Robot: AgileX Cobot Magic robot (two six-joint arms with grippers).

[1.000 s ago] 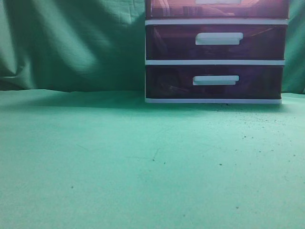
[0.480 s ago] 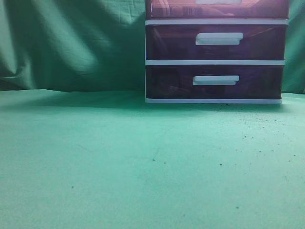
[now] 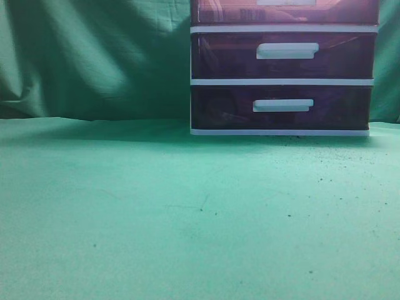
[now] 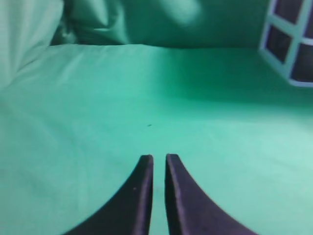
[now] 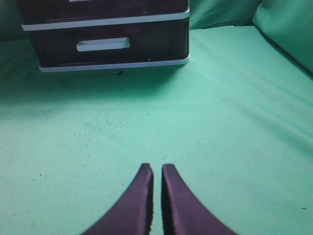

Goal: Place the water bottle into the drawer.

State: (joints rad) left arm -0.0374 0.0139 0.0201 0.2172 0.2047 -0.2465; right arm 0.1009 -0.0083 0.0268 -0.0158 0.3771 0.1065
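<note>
The drawer point(image 3: 225, 12), with a reddish-brown translucent front and a white handle, is the topmost in a white-framed unit at the top right of the exterior view; only its lower part shows and it looks pushed in. No water bottle shows in any view. My left gripper point(image 4: 159, 157) is shut and empty above the green cloth, with the unit's corner point(image 4: 288, 44) far to its right. My right gripper point(image 5: 157, 167) is shut and empty above the cloth, well in front of the unit point(image 5: 105, 46). Neither gripper shows in the exterior view.
Two darker purple drawers point(image 3: 284, 55) point(image 3: 281, 106) with white handles sit below the top drawer. Green cloth point(image 3: 156, 206) covers the table and hangs as a backdrop point(image 3: 94, 56). Small dark specks dot the cloth in front of the unit.
</note>
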